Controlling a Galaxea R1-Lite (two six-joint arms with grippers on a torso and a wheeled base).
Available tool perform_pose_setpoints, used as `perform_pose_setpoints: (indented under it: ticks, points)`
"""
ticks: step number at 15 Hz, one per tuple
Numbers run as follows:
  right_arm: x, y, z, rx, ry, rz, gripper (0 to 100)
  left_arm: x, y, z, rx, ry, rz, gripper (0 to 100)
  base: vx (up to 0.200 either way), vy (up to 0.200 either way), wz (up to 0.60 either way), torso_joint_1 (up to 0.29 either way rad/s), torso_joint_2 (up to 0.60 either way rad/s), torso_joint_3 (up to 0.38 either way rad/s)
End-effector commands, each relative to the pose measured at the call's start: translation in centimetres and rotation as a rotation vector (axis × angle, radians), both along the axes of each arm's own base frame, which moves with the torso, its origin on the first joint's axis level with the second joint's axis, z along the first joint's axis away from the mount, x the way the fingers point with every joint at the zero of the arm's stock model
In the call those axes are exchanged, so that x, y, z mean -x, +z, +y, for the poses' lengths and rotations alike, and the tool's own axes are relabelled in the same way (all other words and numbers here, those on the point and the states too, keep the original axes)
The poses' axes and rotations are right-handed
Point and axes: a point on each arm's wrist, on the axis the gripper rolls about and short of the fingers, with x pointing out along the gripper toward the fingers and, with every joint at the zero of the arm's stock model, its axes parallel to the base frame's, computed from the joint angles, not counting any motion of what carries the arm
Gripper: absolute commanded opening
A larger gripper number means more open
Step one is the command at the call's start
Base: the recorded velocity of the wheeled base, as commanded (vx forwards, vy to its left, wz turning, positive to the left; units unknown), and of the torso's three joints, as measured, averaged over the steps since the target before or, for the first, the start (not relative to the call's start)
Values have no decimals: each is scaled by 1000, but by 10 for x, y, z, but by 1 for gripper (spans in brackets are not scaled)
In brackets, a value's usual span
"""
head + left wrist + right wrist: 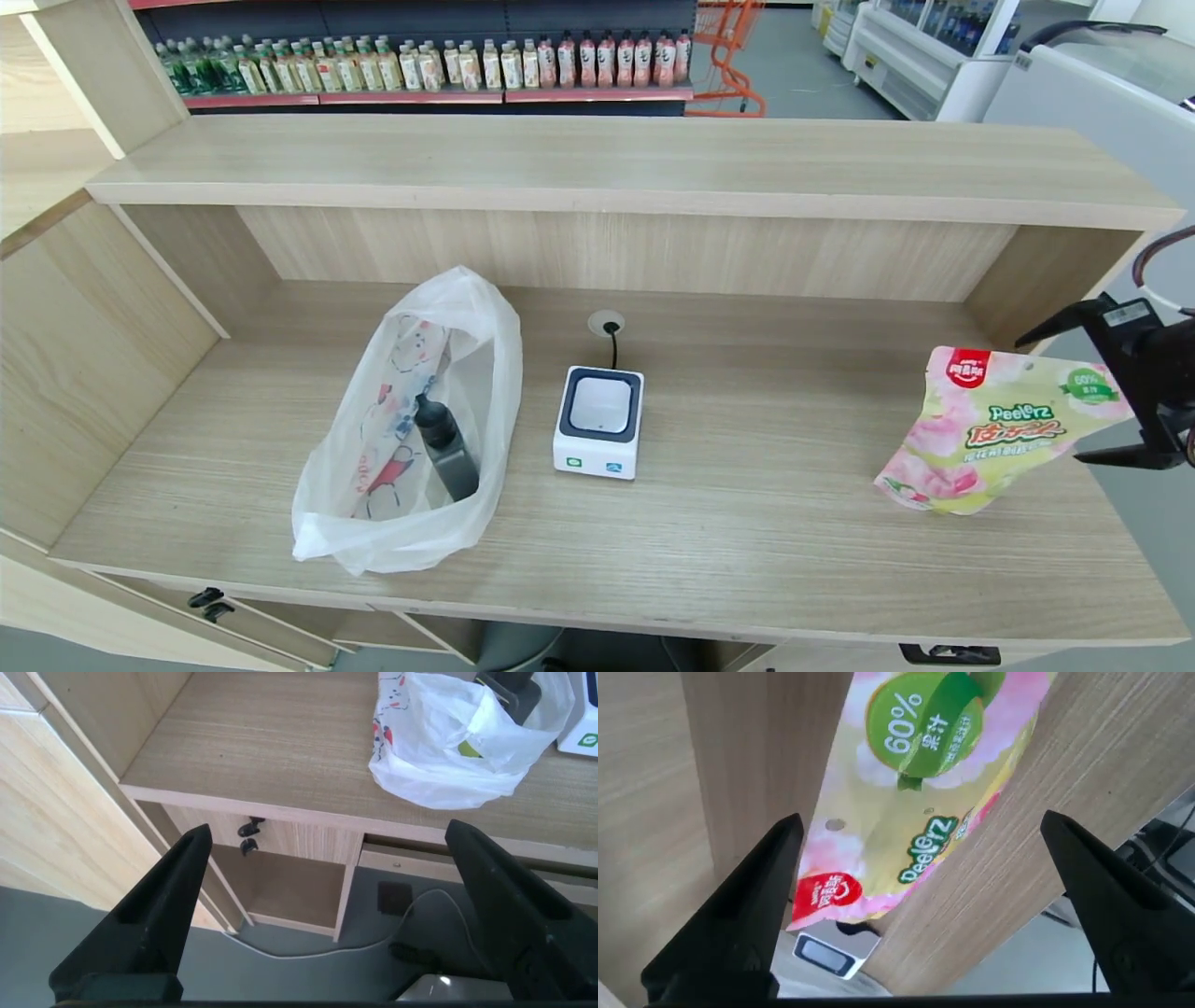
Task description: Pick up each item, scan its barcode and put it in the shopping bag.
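A pink and green snack pouch (999, 439) stands tilted near the counter's right end. My right gripper (1047, 400) is open, one finger on each side of the pouch's upper right corner. In the right wrist view the pouch (924, 756) lies between the spread fingers of that gripper (922, 826). A white barcode scanner (599, 422) sits mid-counter, window facing up. To its left lies the clear shopping bag (411, 523), holding a dark bottle (445, 448) and a printed packet. My left gripper (327, 905) hangs open and empty in front of the counter's front edge, near the bag (448, 765).
The wooden counter (747, 523) has a raised back ledge and side walls. The scanner's cable runs into a hole (607, 325) behind it. Under the front edge are a cabinet handle (249, 836) and loose cables. Drink shelves and freezers stand beyond.
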Motion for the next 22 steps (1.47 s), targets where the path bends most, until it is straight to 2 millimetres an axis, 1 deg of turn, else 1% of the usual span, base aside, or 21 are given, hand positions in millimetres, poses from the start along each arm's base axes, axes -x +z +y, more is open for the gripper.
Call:
perform_pose_setpoints:
  ticks: [1,4,6,8,9,10,12,13,14,16,17,18,19,20,21,22]
  points:
    - [-15,-20,-3,-9,-5,71,100,0,0,0,0,1,0,100,0,0,0,0,0,0]
    - [-33,-39,-2,-4,8,125,100,0,0,0,0,1,0,100,0,0,0,0,0,0]
    - [-49,-58,10,30,33,150,100,0,0,0,0,1,0,100,0,0,0,0,0,0]
    - [-59,-66,18,67,46,89,100,0,0,0,0,1,0,100,0,0,0,0,0,0]
    - [-62,-71,20,99,73,63,0,0,0,0,0,1,0,100,0,0,0,0,0,0]
    - [-63,-81,21,132,116,81,0,0,0,0,0,1,0,100,0,0,0,0,0,0]
    - [-61,-90,23,167,163,114,0,0,0,0,0,1,0,100,0,0,0,0,0,0]
    - [-61,-91,26,205,211,120,0,0,0,0,0,1,1,100,0,0,0,0,0,0]
    - [-60,-87,29,285,255,111,0,0,0,0,0,1,0,100,0,0,0,0,0,0]
    - [-53,-68,34,346,329,37,0,0,0,0,0,1,0,100,0,0,0,0,0,0]
    - [-48,-59,35,372,407,-5,0,0,0,0,0,1,0,100,0,0,0,0,0,0]
    - [-40,-43,34,394,496,-89,0,0,0,0,0,1,0,100,0,0,0,0,0,0]
    - [-32,-25,31,423,585,-189,0,0,0,0,0,1,0,100,0,0,0,0,0,0]
    - [-20,-6,29,472,723,-316,0,0,0,0,0,1,0,100,0,0,0,0,0,0]
    - [-4,13,24,480,902,-495,0,0,0,0,0,1,0,100,0,0,0,0,0,0]
    - [9,23,19,462,1073,-656,0,0,0,0,0,1,0,100,0,0,0,0,0,0]
